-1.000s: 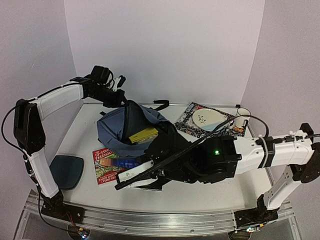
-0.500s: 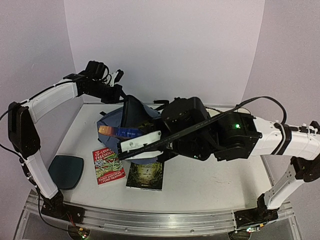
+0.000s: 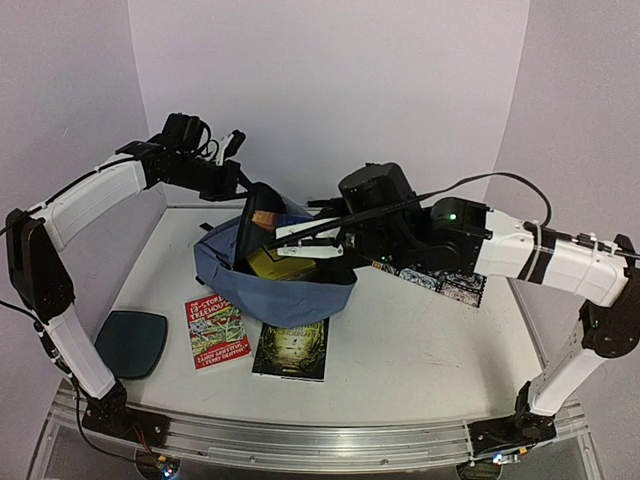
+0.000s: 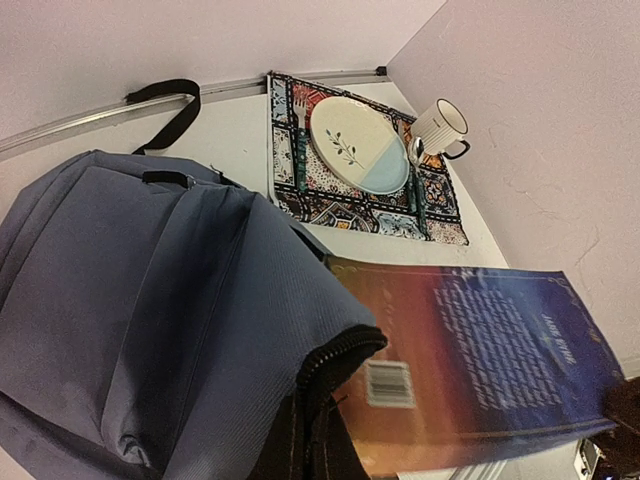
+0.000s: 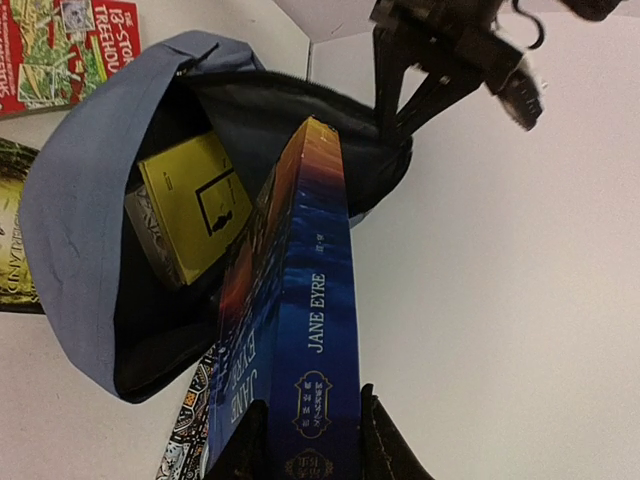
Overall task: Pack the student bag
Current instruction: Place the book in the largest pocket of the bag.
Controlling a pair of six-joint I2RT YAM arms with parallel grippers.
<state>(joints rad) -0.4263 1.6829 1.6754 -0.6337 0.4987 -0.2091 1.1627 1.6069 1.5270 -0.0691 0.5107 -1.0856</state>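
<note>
Find bag (image 3: 300, 295) slumped at mid-counter (image 3: 420, 350), a little left of centre, mouth gaping toward the right arm, dark lining exposed. Note left end effector (image 3: 245, 190) up at the raised rim of that mouth, fingers pinched together on the fabric beside the zipper, holding the edge high above the rest of the bag. Note right end effector (image 5: 310, 445) clamped on the foot of a blue-and-orange book (image 5: 300, 330), spine lettered JANE EYRE, a finger (image 5: 248, 445) pressed to each cover. See book tilted, spine uppermost in the right wrist view, far corner over the open mouth against the lining; cannot tell about contact with the rim. Spot yellow book (image 5: 195, 205) inside the bag, tilted, just beside the blue one. In front of the bag, log red book (image 3: 217, 333) and green book (image 3: 290, 350) lying flat side by side on the counter, green one just beside the bag's front edge, red one near it. Mark teal pad (image 3: 132, 340) at the near left corner, well apart from all else. Behind the bag, note black strap (image 4: 188, 110) trailing toward the back wall. Past the bag on the right, see patterned mat (image 4: 345, 210) bearing plate (image 4: 358, 145), with mug (image 4: 440, 125) at its far corner.
</note>
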